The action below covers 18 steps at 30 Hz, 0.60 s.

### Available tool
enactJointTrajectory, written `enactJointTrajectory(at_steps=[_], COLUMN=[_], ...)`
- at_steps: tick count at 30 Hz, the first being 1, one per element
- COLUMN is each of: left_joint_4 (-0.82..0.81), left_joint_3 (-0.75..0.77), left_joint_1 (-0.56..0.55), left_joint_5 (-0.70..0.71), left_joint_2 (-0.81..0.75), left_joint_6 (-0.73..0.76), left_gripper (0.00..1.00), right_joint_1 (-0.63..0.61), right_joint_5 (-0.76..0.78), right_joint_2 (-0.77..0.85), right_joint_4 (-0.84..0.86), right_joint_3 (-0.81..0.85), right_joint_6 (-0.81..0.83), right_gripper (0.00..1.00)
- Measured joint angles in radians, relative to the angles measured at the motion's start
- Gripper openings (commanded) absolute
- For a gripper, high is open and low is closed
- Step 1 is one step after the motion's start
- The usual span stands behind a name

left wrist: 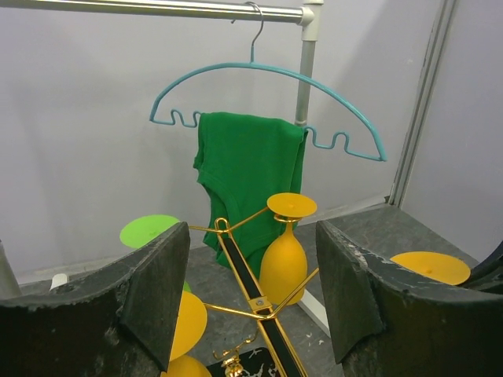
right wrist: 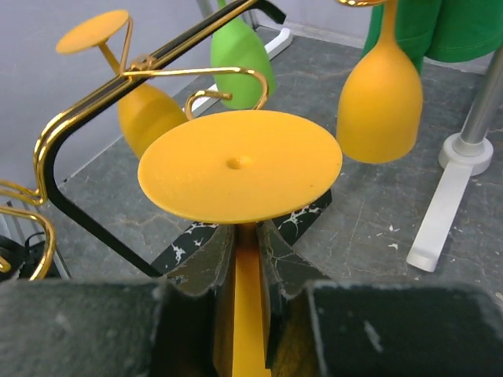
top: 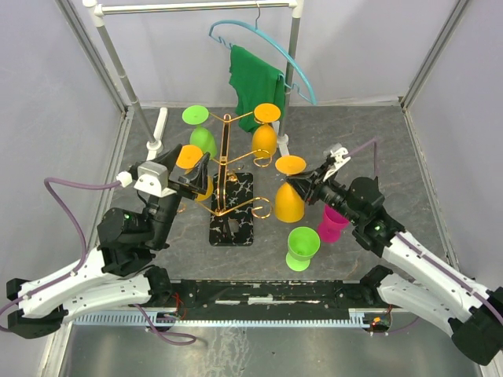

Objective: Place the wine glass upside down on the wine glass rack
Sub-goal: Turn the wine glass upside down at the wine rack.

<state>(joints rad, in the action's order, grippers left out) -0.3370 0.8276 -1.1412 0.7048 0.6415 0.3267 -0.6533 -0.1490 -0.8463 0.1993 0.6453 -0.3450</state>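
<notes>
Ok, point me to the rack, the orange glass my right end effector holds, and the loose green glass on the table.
wine glass rack (top: 238, 228), top view, on its marbled base.
orange glass (right wrist: 240, 169), right wrist view, on its round foot.
green glass (top: 302, 245), top view, on its bowl.

The wine glass rack (top: 233, 210) stands mid-worktop (top: 377, 133), with hanging glasses (top: 266, 140) on its left and rear arms. Just right of it, the right tool (top: 297, 188) grips an inverted wine glass (top: 288, 206) by the stem. Two standing glasses (top: 302, 247) sit nearer the front, further right. The clothes rail (top: 196, 7) stands behind.
</notes>
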Motion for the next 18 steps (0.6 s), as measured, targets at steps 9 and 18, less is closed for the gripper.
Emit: enactJointTrajectory(at_steps=[9, 18], left_joint_4=[-0.002, -0.002], left_joint_3=[-0.016, -0.034], left_joint_1=[0.0, 0.0], left_joint_5=[0.027, 0.036], left_joint_2=[0.0, -0.002], left_joint_6=[0.0, 0.0], left_gripper=[0.73, 0.73], right_joint_1=[-0.044, -0.097], right_joint_5=[-0.045, -0.061], right_joint_2=[-0.043, -0.14], right_joint_4=[0.336, 0.476], right_joint_3=[-0.111, -0.119], right_joint_6=[0.063, 0.109], right_gripper=[0.01, 0.01])
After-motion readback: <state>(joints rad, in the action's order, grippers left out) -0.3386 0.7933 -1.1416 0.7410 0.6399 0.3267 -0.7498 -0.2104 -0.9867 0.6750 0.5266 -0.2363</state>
